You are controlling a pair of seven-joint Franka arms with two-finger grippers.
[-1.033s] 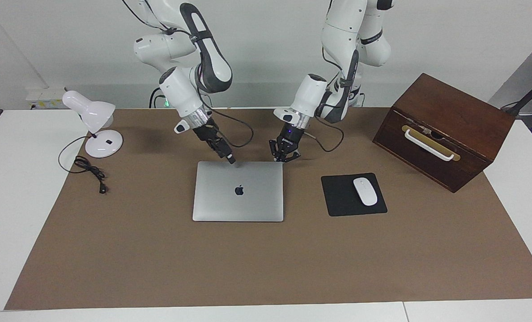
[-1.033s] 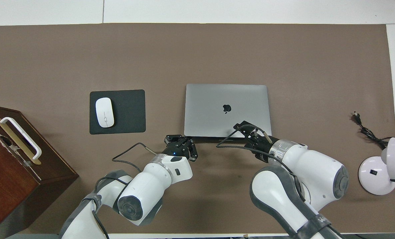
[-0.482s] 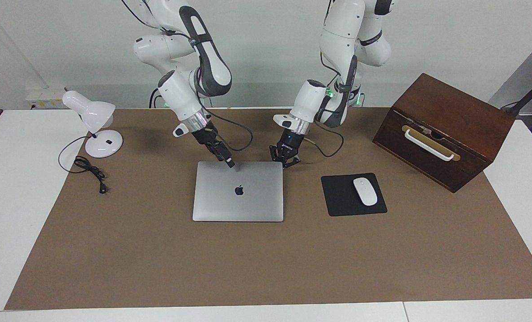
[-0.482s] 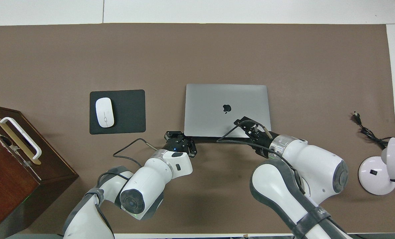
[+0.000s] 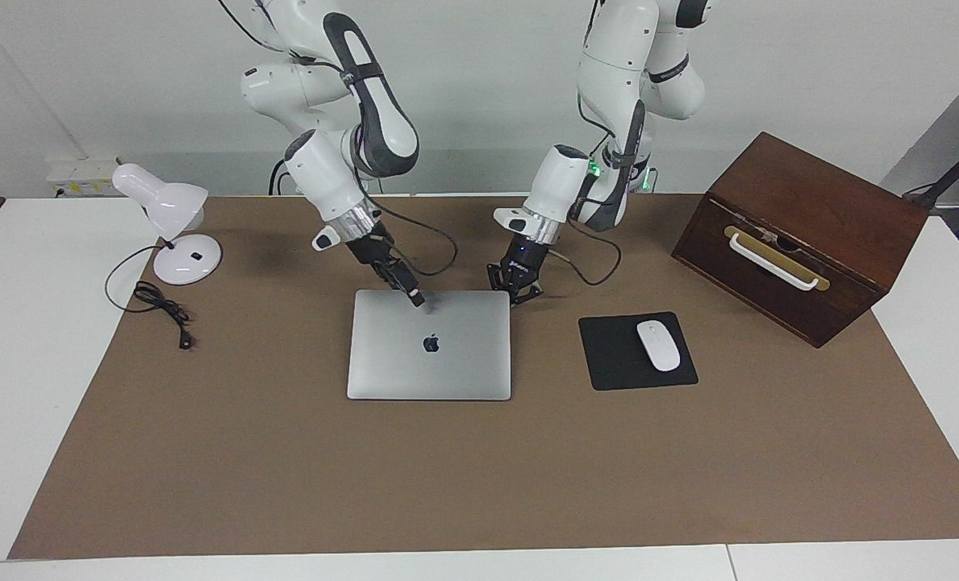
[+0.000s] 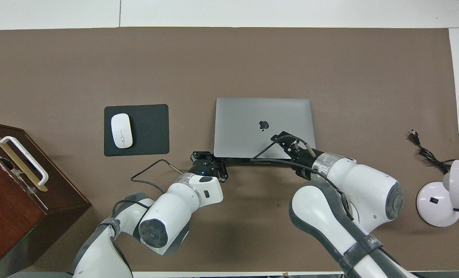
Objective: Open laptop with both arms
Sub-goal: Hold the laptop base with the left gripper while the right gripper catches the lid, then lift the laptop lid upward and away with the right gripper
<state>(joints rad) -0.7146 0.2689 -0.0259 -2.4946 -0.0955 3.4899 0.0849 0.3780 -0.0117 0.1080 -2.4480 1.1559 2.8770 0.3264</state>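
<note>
The silver-grey laptop (image 5: pixel 431 359) (image 6: pixel 252 116) lies on the brown mat with its lid slightly raised, its dark logo facing up. My right gripper (image 5: pixel 417 300) (image 6: pixel 278 138) slants down with its tip over the lid, close to the edge nearest the robots. My left gripper (image 5: pixel 516 298) (image 6: pixel 210 160) is shut with nothing in it. It sits low at the laptop's corner nearest the robots, toward the left arm's end of the table, and whether it touches the corner is not clear.
A black mouse pad (image 5: pixel 608 355) with a white mouse (image 5: pixel 658 345) lies beside the laptop toward the left arm's end. A brown wooden box (image 5: pixel 802 234) with a white handle stands past it. A white desk lamp (image 5: pixel 177 234) and its cord sit toward the right arm's end.
My right gripper has moved from the laptop's edge a little way over the lid. My left gripper has dropped lower at the corner. The laptop's lid has stayed slightly raised.
</note>
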